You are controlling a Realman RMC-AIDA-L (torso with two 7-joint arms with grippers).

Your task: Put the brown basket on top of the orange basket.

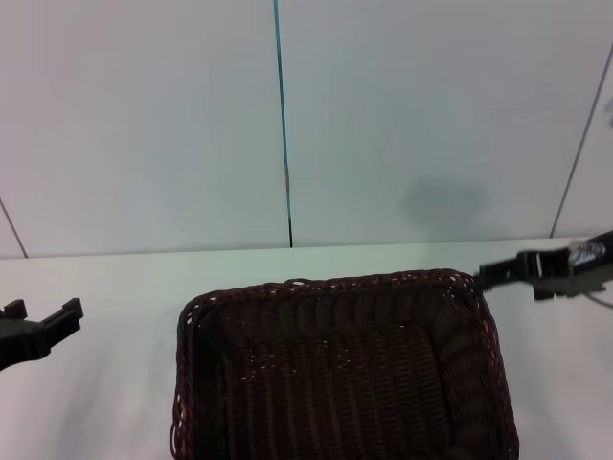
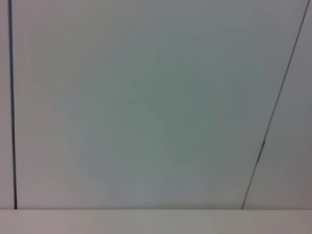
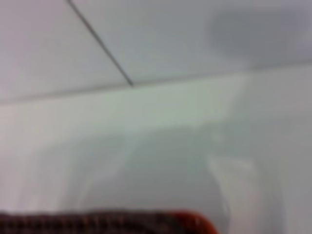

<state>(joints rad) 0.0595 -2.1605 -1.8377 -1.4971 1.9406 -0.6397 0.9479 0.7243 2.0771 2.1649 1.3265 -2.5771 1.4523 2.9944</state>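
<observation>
The brown basket (image 1: 345,369) sits centre-near; the right gripper (image 1: 488,275) touches its far-right corner, grip unclear; the left gripper (image 1: 43,326) waits left, grip unclear.

brown basket (image 1: 345,374), upright, near table edge

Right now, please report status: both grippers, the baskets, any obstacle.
Left gripper idle, left of basket. Right gripper at far right corner of dark brown rectangular woven basket; grip unclear. Orange rim peeks beneath. No obstacle seen.
</observation>
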